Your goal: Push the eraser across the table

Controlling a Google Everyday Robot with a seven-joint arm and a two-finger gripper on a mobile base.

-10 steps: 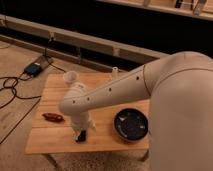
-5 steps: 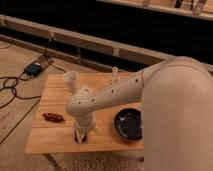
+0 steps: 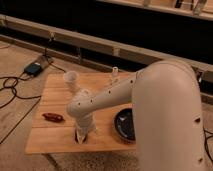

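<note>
The table (image 3: 52, 95) is a small light wooden slatted top. My white arm reaches from the right across it and bends down. My gripper (image 3: 81, 136) points down at the table's front edge, left of the dark bowl. A small black block, the eraser (image 3: 78, 136), shows at the gripper's tips, mostly hidden by them.
A reddish-brown elongated object (image 3: 53, 117) lies at the front left. A dark bowl (image 3: 125, 125) sits at the front right. A pale cup (image 3: 71, 78) and a small white upright item (image 3: 114, 73) stand at the back. Cables and a blue box (image 3: 34, 68) lie on the floor to the left.
The arm's elbow has shifted left and the forearm has swung more upright. The gripper stays near the table's front edge.
</note>
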